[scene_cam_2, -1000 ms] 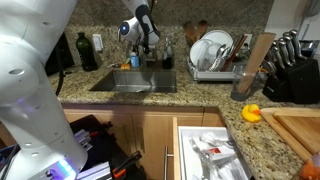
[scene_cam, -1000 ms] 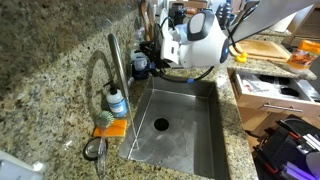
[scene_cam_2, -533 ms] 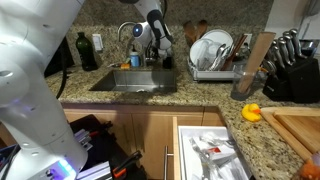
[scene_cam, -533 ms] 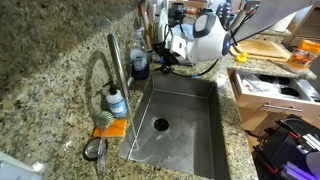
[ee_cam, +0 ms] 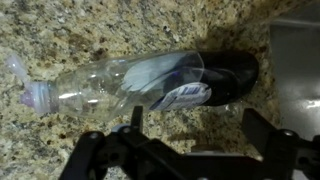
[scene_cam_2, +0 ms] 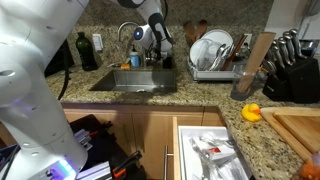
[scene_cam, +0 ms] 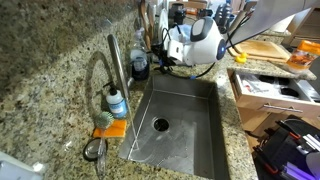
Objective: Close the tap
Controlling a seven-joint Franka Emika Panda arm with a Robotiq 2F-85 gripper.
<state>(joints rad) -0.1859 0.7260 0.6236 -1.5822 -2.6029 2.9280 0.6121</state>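
Note:
The tap (scene_cam: 115, 62) is a tall brushed metal stem with an arched gooseneck spout, standing at the counter edge beside the steel sink (scene_cam: 200, 150). It also shows in an exterior view (scene_cam_2: 127, 28) behind the sink. My gripper (scene_cam: 162, 58) hangs over the sink's far end, apart from the tap, near the back wall (scene_cam_2: 148, 40). In the wrist view the gripper (ee_cam: 198, 130) is open and empty, facing a clear plastic bottle with dark liquid (ee_cam: 150, 82) against the granite. The tap is out of the wrist view.
A small soap bottle with a blue label (scene_cam: 117, 101) and an orange sponge (scene_cam: 110, 128) sit by the tap's base. A dish rack with plates (scene_cam_2: 215, 50), a knife block (scene_cam_2: 290, 70), a yellow duck (scene_cam_2: 252, 112) and an open drawer (scene_cam_2: 210, 150) lie beyond the sink.
My gripper has moved a little down and further from the tap. Its jaws stay open. The tap has not moved.

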